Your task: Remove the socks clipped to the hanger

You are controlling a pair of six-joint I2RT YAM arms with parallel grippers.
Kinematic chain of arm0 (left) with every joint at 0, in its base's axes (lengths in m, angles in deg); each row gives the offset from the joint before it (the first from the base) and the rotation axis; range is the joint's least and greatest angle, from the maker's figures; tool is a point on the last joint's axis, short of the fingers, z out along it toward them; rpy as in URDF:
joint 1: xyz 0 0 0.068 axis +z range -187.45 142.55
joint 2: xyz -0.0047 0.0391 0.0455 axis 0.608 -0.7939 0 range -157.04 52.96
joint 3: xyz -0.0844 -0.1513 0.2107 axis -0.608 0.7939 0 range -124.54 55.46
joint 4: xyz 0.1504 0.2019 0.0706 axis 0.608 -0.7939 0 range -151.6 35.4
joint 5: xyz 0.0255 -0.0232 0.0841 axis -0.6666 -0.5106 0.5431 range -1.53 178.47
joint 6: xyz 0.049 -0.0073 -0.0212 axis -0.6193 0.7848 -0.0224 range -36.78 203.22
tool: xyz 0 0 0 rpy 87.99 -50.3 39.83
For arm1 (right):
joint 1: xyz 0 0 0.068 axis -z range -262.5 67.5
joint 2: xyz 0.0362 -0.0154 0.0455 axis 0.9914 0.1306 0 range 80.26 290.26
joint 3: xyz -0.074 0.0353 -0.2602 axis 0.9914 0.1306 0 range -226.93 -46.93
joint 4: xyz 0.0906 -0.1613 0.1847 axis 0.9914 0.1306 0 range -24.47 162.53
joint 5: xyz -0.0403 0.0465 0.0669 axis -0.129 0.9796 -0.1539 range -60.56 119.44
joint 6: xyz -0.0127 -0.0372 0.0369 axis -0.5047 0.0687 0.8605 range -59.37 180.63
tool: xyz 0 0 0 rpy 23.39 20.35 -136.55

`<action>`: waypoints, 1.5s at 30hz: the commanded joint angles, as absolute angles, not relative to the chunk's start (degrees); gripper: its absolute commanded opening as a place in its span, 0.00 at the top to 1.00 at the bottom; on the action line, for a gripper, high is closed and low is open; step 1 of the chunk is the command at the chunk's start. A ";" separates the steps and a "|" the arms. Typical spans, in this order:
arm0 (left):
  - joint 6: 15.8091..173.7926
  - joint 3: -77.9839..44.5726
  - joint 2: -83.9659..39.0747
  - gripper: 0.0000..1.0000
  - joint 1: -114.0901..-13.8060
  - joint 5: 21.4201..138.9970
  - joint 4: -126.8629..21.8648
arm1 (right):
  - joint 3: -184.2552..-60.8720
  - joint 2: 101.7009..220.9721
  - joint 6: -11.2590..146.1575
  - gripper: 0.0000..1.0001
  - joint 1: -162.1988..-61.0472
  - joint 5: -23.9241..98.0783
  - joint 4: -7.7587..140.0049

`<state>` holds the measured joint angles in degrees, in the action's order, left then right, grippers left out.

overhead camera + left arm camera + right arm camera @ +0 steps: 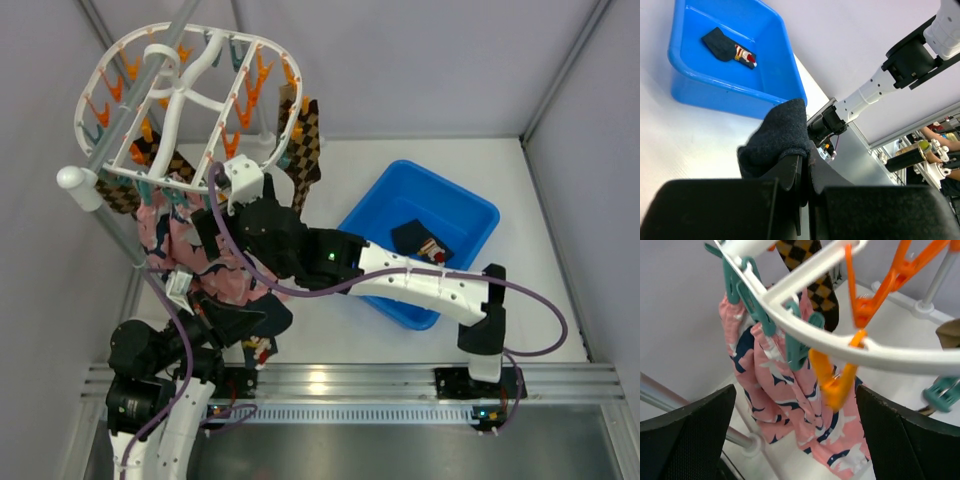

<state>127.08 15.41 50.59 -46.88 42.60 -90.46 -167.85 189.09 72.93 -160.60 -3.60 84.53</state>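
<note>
The white oval hanger hangs at the far left with orange and teal clips. Brown-and-black checkered socks and pink socks with navy-and-white marks hang from it. My right gripper is open at the hanger's near rim. In the right wrist view an orange clip hangs between its fingers, with the pink socks just behind. My left gripper is shut on a dark navy sock, low near the left base.
A blue bin stands at the right and holds a navy sock with a red-and-white mark. A grey pole with a white end cap carries the hanger at the left. Grey walls close the back and sides.
</note>
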 commanded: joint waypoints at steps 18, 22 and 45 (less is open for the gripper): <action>129.62 9.94 48.22 1.00 -46.68 41.62 -88.44 | -108.10 147.13 81.99 0.01 -159.49 37.94 63.26; 130.50 9.41 48.48 1.00 -46.68 41.01 -88.53 | -108.98 150.30 82.34 0.05 -159.40 41.56 58.33; 132.26 11.60 50.93 0.01 -46.68 45.05 -88.62 | -107.30 131.05 83.75 0.34 -132.34 4.22 97.68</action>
